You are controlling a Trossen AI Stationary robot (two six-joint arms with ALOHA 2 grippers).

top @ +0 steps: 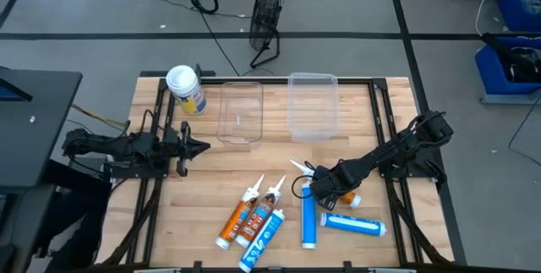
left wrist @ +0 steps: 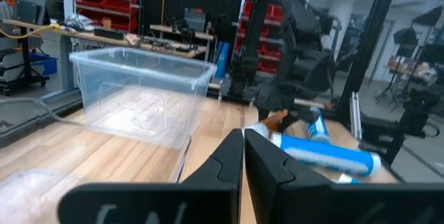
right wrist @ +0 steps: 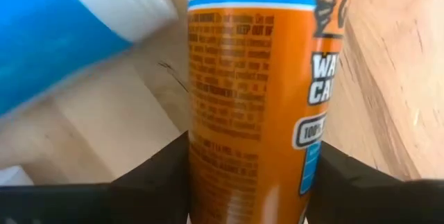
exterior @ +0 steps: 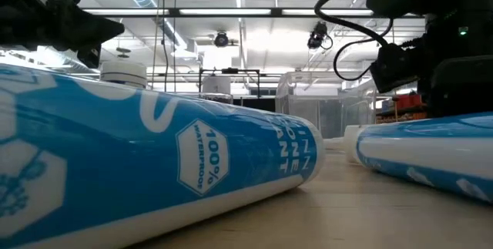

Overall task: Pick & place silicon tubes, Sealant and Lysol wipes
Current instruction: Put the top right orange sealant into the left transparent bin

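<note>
The right gripper (top: 325, 190) is down low on the table (top: 211, 180), near the front right corner, and its fingers (right wrist: 149, 175) are closing on either side of an orange tube (right wrist: 257, 99) that lies flat on the wood; from above only the end of that tube (top: 349, 198) pokes out from under the arm. Just beside it lie two blue tubes: one (top: 308, 215) pointing toward the front edge, the other (top: 353, 224) lying crosswise, a little nearer the right edge. Toward the middle of the front edge there is a small cluster of three more tubes, two orange ones (top: 241, 218) touching side by side and a blue one (top: 264, 226) against them. The Lysol wipes (top: 186, 90) stand upright near the back left corner, white lid up. Next to them along the back edge sit two clear plastic bins, one (top: 241, 112) just beside the canister and the other (top: 312, 104) closer to the middle of that edge. The left gripper (top: 196, 147) hangs over the left side of the table, well apart from the wipes, its fingers (left wrist: 274, 165) pressed together on nothing.
</note>
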